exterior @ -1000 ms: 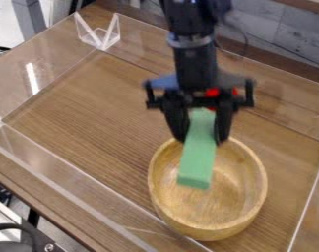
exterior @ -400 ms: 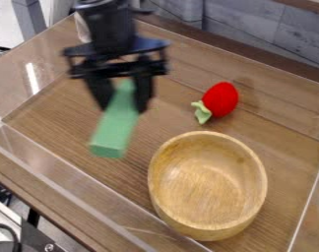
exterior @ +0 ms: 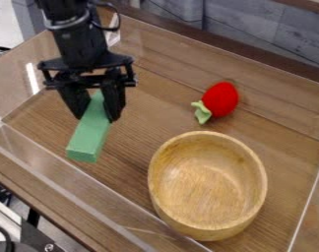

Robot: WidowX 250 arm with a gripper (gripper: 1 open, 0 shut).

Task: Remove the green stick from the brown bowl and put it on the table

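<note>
Green stick (exterior: 88,137) tilted, left of brown bowl (exterior: 209,187)

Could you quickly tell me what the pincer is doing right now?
Pincer: closed on the green stick, holding it above the table.

Bowl (exterior: 209,187): light wood, smooth satin finish. Worktop (exterior: 162,128): wood-grain surface, matt. Stick (exterior: 89,135): matt green. Enclosure walls (exterior: 31,74): clear glossy plastic.

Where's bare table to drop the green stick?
Bare wood under the gripper and green stick, out to the left clear wall. Also the far strip behind the strawberry. Crowded at front right: the brown bowl fills it.
</note>
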